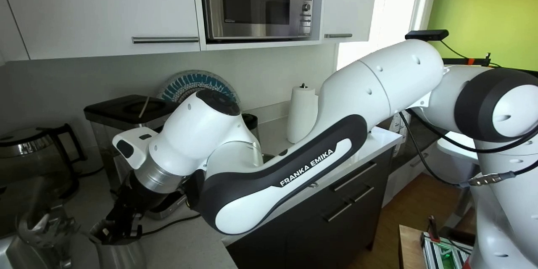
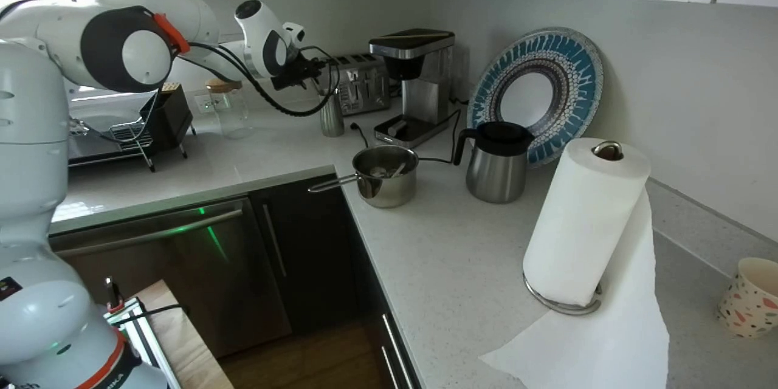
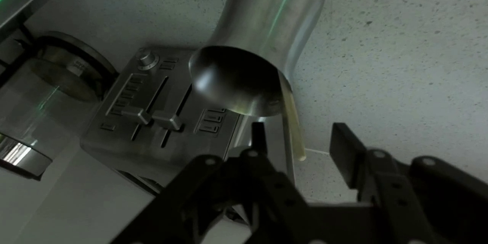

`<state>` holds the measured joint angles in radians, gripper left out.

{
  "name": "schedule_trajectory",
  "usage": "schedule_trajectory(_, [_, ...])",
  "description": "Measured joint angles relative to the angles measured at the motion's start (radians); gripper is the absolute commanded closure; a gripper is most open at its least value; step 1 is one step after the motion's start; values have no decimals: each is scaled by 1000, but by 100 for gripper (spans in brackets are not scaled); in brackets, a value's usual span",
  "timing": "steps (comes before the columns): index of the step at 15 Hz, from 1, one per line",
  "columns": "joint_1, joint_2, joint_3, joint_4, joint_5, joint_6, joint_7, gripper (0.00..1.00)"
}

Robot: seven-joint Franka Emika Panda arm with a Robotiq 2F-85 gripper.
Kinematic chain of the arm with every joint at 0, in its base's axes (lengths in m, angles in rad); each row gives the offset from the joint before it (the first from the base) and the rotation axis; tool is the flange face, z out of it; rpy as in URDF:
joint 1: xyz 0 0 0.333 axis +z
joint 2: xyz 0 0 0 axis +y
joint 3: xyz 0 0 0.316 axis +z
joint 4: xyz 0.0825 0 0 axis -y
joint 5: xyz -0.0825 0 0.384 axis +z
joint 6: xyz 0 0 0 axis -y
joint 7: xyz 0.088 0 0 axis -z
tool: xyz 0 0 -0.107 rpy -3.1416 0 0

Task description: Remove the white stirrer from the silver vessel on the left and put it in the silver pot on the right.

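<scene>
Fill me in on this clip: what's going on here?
A robot arm has its gripper open by the mouth of the silver vessel, which stands near the toaster. The white stirrer leans out over the vessel's rim, and in the wrist view its free end shows between the parted jaws, apparently not gripped yet. The silver pot it is meant for sits apart, near the coffee maker, so the transfer has yet to be made.

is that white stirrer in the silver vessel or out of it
In: the wrist view shows the white stirrer jutting past the rim of the silver vessel, its other end hidden inside.
</scene>
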<state>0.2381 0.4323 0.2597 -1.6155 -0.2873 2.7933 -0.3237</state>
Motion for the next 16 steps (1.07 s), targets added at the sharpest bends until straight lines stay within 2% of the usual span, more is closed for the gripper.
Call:
schedule_trajectory(3, [0, 20, 3, 22, 0, 12, -17, 100])
schedule_trajectory(12, [1, 27, 6, 73, 7, 13, -30, 98])
schedule_trajectory(16, [-41, -14, 39, 76, 97, 15, -36, 98])
